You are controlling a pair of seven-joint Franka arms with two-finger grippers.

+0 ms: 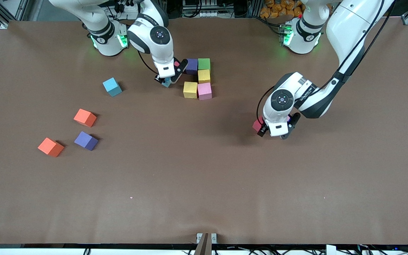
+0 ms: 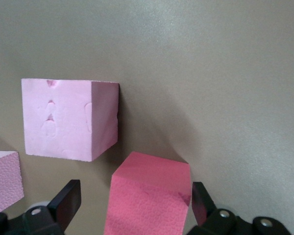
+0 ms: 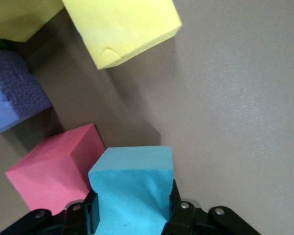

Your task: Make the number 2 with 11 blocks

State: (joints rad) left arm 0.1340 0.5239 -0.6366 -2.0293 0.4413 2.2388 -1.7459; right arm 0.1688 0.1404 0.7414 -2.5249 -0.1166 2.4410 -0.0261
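Note:
A group of blocks lies mid-table near the robots: red (image 1: 176, 64), purple (image 1: 191, 66), green (image 1: 204, 64), yellow (image 1: 204, 76), a second yellow (image 1: 190, 89) and pink (image 1: 204, 91). My right gripper (image 1: 166, 82) is shut on a light blue block (image 3: 132, 188), low beside the red block (image 3: 51, 174) and close to the purple one (image 3: 14, 98). My left gripper (image 1: 272, 133) is open, its fingers either side of another red block (image 2: 149, 196) on the table toward the left arm's end. A pink block (image 2: 68, 120) lies close to it.
Loose blocks lie toward the right arm's end: a light blue one (image 1: 112, 86), two orange ones (image 1: 85, 117) (image 1: 50, 147) and a purple one (image 1: 86, 140). A second pink block (image 2: 2, 178) shows at the edge of the left wrist view.

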